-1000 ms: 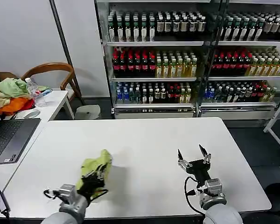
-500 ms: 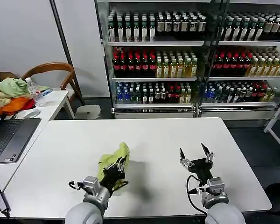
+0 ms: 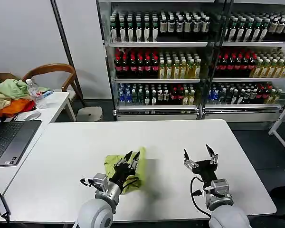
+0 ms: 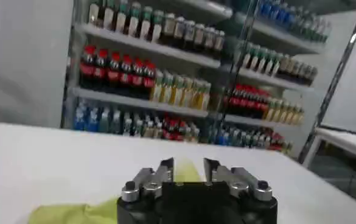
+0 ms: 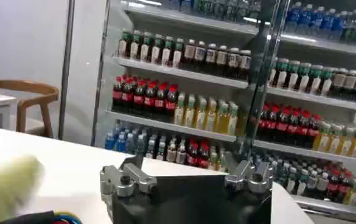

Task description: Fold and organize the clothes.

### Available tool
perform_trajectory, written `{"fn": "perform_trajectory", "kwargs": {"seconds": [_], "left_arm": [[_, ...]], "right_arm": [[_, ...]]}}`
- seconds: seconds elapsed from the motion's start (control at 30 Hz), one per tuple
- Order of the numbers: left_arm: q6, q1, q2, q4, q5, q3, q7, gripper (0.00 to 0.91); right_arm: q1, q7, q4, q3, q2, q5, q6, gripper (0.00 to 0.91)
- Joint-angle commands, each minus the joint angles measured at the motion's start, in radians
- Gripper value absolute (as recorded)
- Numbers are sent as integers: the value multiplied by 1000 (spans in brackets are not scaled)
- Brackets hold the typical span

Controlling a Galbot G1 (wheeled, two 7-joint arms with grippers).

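Note:
The clothes, one lime yellow-green T-shirt (image 3: 112,164), lie bunched on the white table (image 3: 180,135) near its front edge, left of centre. My left gripper (image 3: 132,155) hovers over the shirt's right half with its fingers spread, open. In the left wrist view the left gripper (image 4: 188,163) shows a strip of the T-shirt (image 4: 74,212) in the gap between its fingers. My right gripper (image 3: 198,154) hovers open over bare table to the right of the shirt, holding nothing. In the right wrist view the right gripper (image 5: 190,164) faces the shelves, and the T-shirt (image 5: 7,182) is off to one side.
A laptop (image 3: 9,140) sits on the side table at the left, with a heap of green, beige and orange garments (image 3: 9,97) and a water bottle (image 3: 35,95) behind it. A wooden chair (image 3: 52,76) and drink shelves (image 3: 194,57) stand beyond the table.
The left gripper carried the shirt to the right over the table, then its fingers spread open. The right gripper has barely moved.

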Motion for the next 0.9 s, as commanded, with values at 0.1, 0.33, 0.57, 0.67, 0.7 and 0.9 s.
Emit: {"fn": "perform_trajectory", "kwargs": {"seconds": [0.1, 0.33, 0.57, 0.67, 0.7, 0.9], "left_arm": [[-170, 44, 147, -48, -7, -208, 77, 907], [-162, 163, 258, -3, -93, -417, 74, 907], [-162, 209, 235, -14, -107, -434, 62, 907], [-158, 194, 217, -3, -108, -417, 58, 907], [-152, 189, 210, -2, -107, -410, 55, 907], [-144, 173, 176, -2, -134, -391, 42, 907]], "right_arm": [[70, -12, -55, -94, 55, 138, -69, 907], [116, -67, -158, -234, 105, 375, -197, 907], [159, -55, -225, -271, 113, 586, -238, 907], [159, -56, -236, -281, 114, 584, -238, 907], [160, -52, -241, -280, 116, 585, -238, 907], [164, -31, -254, -257, 120, 646, -237, 0]]}}
